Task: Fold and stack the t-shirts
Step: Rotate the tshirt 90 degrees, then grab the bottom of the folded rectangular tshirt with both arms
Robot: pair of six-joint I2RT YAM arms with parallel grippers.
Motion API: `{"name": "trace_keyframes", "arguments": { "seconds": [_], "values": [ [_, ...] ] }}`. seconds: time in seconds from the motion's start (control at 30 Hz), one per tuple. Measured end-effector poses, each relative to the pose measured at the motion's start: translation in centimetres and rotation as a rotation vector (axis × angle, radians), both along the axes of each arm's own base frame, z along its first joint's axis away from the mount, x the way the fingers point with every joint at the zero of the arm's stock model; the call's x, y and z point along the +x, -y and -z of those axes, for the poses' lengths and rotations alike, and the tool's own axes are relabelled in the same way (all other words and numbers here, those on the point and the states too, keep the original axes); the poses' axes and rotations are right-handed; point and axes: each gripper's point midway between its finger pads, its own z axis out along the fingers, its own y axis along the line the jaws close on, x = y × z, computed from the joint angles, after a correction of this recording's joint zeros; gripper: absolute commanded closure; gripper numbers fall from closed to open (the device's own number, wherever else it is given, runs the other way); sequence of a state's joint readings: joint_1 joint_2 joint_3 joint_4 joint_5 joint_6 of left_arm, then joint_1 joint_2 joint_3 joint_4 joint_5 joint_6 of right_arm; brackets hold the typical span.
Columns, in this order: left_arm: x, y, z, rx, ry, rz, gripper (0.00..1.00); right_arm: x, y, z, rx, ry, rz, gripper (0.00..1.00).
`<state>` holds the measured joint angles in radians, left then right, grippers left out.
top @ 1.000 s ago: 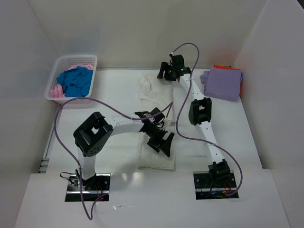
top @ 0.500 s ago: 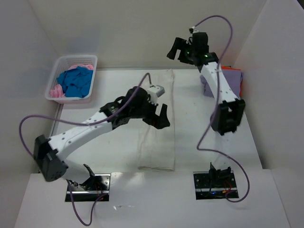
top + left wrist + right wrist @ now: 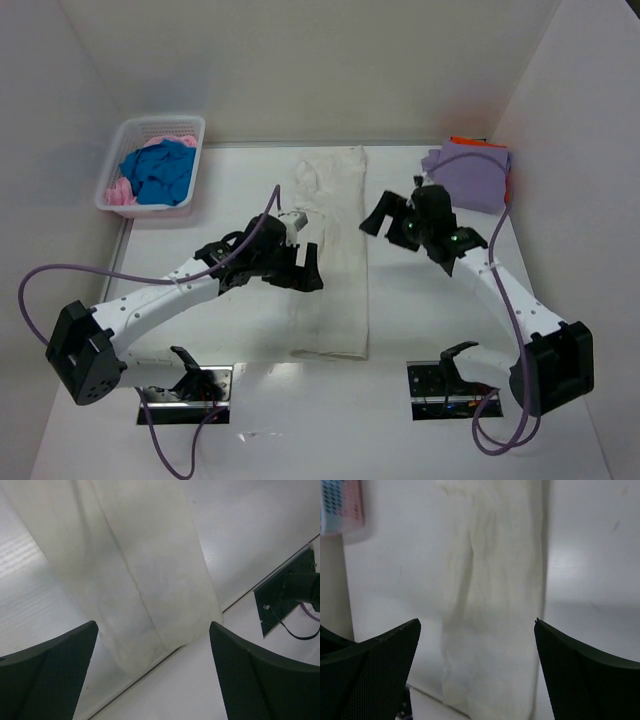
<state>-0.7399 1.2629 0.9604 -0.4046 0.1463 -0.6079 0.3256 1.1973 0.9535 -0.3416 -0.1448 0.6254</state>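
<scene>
I see the cream shirt point(image 3: 330, 260) lying flat on the table point(image 3: 430, 320), folded into a long narrow strip that runs from the far side almost to the near edge. Its far end is a little rumpled and its near end is squared off.

My left fingers point(image 3: 308, 272) are spread wide with nothing between them. They hang above the strip's left edge, about halfway along, and on the left wrist camera I look down between them at the strip's near end.

My right fingers point(image 3: 374, 218) are also spread wide and empty. They sit off the strip's right edge, between it and the lavender shirt point(image 3: 468, 178). The right wrist camera looks down the length of the strip between them.

The lavender shirt is folded in the far right corner on top of an orange shirt point(image 3: 509, 188), of which only a sliver shows. The blue shirt point(image 3: 158, 170) and pink shirt point(image 3: 118, 192) are bunched in the white basket point(image 3: 165, 122) at the far left, well apart from the strip.
</scene>
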Motion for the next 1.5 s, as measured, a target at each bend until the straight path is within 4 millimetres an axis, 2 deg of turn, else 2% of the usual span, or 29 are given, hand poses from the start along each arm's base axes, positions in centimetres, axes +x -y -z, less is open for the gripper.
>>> {"name": "trace_keyframes", "arguments": {
  "seconds": [0.1,0.2,0.27,0.4,0.57,0.67,0.93,1.33,1.5],
  "values": [
    [-0.8,-0.3,1.3,0.005,-0.051,-0.010,0.00,-4.6,-0.1,4.9,0.005,-0.141,0.002,0.00],
    [-1.1,-0.3,1.7,0.002,-0.074,-0.022,0.00,-7.6,0.7,7.5,0.019,-0.216,0.033,0.00],
    [-1.2,-0.3,1.9,0.000,-0.084,-0.030,0.00,-9.0,1.1,8.5,0.031,-0.244,0.049,0.00],
    [-1.9,-0.7,3.2,0.005,-0.136,-0.058,0.00,-11.0,1.0,8.9,0.058,-0.266,0.041,0.00],
    [-4.3,-1.8,6.0,0.029,-0.255,-0.092,0.00,-14.3,0.1,10.3,0.072,-0.326,-0.022,0.00],
    [-5.8,-2.4,6.9,0.042,-0.314,-0.104,0.00,-16.3,0.1,11.4,0.072,-0.373,-0.046,0.03],
    [-7.6,-2.1,7.2,0.039,-0.381,-0.076,0.00,-19.8,0.5,14.2,0.068,-0.489,-0.081,0.05],
    [-9.1,-2.2,9.8,0.113,-0.482,-0.052,0.00,-22.9,-0.8,16.9,-0.005,-0.642,-0.196,0.11],
    [-9.5,-2.2,10.6,0.135,-0.517,-0.047,0.00,-23.3,-1.6,17.0,-0.030,-0.661,-0.240,0.22]
  ]
}}
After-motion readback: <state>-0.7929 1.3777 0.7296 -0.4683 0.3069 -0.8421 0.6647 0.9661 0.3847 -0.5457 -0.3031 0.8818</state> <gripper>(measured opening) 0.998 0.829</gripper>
